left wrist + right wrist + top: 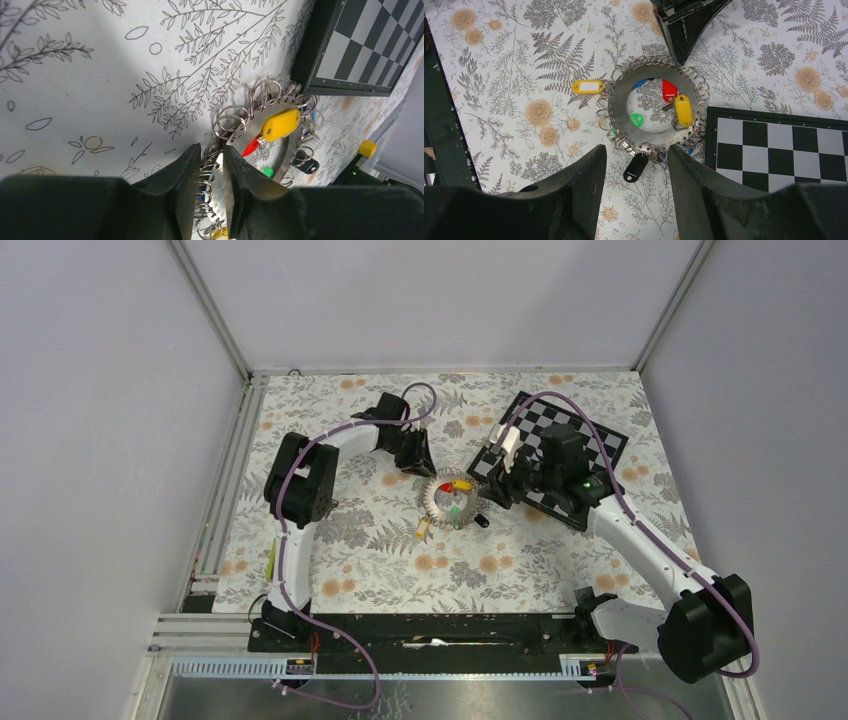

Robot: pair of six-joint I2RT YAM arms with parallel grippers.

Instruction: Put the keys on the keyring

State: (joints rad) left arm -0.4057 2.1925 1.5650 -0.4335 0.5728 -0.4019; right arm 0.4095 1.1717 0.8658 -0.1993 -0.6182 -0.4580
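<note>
The keyring (437, 502) (620, 107), a flat grey metal ring edged with small split rings, lies on the floral cloth. Hanging on it are keys with yellow (683, 110), red (669, 91), green (636, 120) and blue (640, 84) heads inside the hole. A second yellow one (588, 87) and a black one (636, 167) lie outside the rim. My left gripper (418, 468) (211, 155) is still slightly open at the keyring's far rim, nothing pinched between its fingers yet. My right gripper (497, 490) (636, 150) hangs open above the near rim and holds nothing.
A black-and-white chequered board (570, 450) (784, 150) lies right beside the keyring, under the right arm. Grey walls and a metal rail (225, 490) bound the cloth-covered table at the back and sides.
</note>
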